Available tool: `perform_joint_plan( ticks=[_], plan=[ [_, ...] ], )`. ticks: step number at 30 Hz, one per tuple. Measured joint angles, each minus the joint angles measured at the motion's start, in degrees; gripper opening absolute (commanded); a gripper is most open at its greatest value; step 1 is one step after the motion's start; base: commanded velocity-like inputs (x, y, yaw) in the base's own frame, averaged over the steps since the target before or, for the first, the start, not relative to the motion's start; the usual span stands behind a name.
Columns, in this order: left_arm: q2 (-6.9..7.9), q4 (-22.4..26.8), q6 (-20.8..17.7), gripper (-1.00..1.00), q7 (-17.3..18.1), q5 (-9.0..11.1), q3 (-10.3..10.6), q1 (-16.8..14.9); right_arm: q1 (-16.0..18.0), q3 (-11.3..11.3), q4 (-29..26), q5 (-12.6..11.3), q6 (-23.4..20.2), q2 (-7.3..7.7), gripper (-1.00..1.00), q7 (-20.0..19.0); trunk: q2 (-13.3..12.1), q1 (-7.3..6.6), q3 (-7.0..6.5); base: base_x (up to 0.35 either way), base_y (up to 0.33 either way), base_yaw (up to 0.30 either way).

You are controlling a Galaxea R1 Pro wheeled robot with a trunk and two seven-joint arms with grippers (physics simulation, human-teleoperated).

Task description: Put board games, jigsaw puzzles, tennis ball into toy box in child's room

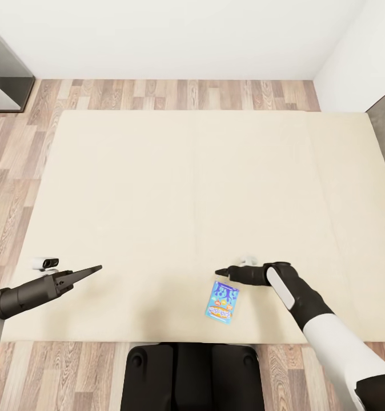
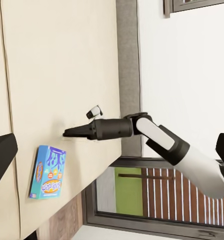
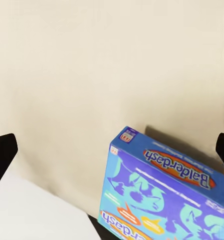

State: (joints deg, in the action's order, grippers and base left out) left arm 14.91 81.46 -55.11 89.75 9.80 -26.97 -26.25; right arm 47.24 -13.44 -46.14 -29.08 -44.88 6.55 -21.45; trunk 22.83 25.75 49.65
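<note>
Blue board game (image 1: pixel 222 302) lower centre on bed (image 1: pixel 158 188); right gripper (image 1: pixel 220 273) beside it, spread, empty; best straddle box edges squarely.

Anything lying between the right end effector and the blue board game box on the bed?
Nothing: in the head view only bare cream bed separates the right end effector from the board game box, just beside it.

Bed (image 1: pixel 158 188), frame center: matt cream cloth, smooth. Floor (image 1: pixel 175 94), upper frame: wood planks, faint sheen. Board game box (image 1: pixel 222 302), lower center: glossy printed cardboard. Right arm (image 1: pixel 329 337): smooth white and black plastic.
</note>
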Motion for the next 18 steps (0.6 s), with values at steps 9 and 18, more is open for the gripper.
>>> perform_joint_plan(
  ticks=[9, 18],
  plan=[
    [0.02, 0.0, 0.0, 1.0, 0.0, 0.0, 0.0, 0.0, -2.3, 0.3, -5.6, -0.1, -1.5, 1.34, 1.0, 0.0, 0.0, 0.0, 0.0, 0.0, 0.0, 0.0],
    [0.05, 0.0, 0.0, 1.0, 0.0, 0.0, 0.0, 0.0, -4.3, 0.5, -11.7, -0.2, -5.8, 1.56, 1.0, 0.1, 0.0, 0.0, 0.0, 0.0, 0.0, 0.0]
  ],
)
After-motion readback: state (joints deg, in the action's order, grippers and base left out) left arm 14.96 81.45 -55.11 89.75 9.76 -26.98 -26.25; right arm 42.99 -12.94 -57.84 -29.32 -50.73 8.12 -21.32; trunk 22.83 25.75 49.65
